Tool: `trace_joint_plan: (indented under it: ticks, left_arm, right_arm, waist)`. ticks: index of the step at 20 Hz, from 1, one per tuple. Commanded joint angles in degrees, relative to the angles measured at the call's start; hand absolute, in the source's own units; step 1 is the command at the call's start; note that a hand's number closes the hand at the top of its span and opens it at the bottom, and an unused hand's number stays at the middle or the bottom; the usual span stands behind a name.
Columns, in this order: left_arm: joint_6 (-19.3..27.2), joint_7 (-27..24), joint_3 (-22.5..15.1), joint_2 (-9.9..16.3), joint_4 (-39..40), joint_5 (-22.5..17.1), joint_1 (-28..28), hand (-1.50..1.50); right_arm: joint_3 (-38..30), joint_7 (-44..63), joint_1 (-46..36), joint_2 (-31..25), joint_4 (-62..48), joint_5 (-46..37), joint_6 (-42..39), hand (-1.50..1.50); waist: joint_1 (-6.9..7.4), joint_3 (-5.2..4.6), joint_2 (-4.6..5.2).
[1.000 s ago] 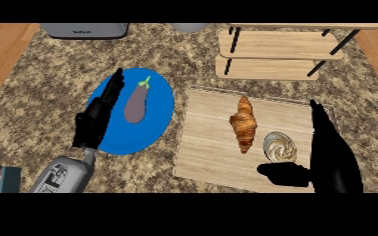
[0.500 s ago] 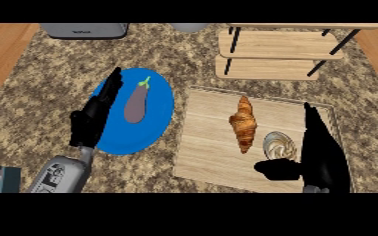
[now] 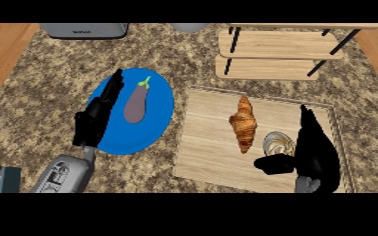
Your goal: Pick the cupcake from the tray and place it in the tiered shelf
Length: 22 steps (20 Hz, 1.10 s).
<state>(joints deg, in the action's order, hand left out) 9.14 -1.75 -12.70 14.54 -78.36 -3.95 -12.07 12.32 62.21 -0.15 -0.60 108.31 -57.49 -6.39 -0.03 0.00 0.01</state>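
- My right hand [image 3: 316,147] has its fingers straight and pointing up the tray, thumb stuck out toward the left, just below the cupcake; nothing is gripped.
- The one pale cupcake with a swirled top [image 3: 276,142] sits near the lower right corner of the light wooden tray [image 3: 210,130], touching or just beside my right palm; I cannot tell which.
- One golden-brown croissant [image 3: 244,122] lies lengthwise at the tray's middle, just left of the cupcake.
- My left hand [image 3: 100,112] is open, fingers straight, over the left edge of the single round blue plate [image 3: 159,125].
- One purple eggplant with a green stem [image 3: 137,102] lies on that plate, beside those fingers.
- One wooden tiered shelf with black legs [image 3: 284,52] stands at the counter's far right, two boards showing.
- One grey appliance [image 3: 83,30] sits at the speckled stone counter's [image 3: 44,95] far edge, left side.
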Motion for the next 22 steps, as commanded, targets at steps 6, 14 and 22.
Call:
trace_joint_plan:
  ticks: [6, 14, 22]
  left_arm:
    - [-1.47, 3.21, 2.68, -2.82, -3.29, 3.15, 0.88, 0.00]
    - [-2.97, 2.40, 3.63, -2.34, -5.04, 4.95, 2.95, 0.00]
    - [-4.75, 5.11, 5.85, -5.31, -6.26, 5.99, 2.52, 0.00]
  right_arm:
    - [-0.62, 1.12, 1.91, 0.58, -0.17, 1.51, 0.31, -1.50]
    - [1.08, -2.38, 4.79, 0.02, -5.73, 1.28, -1.28, 1.50]
    - [0.95, -7.02, 5.47, -1.54, -5.22, -2.07, 1.84, 1.50]
  waist:
    - [-0.04, 0.00, -0.05]
    - [0.07, 0.01, -0.05]
    - [-0.03, 0.01, -0.05]
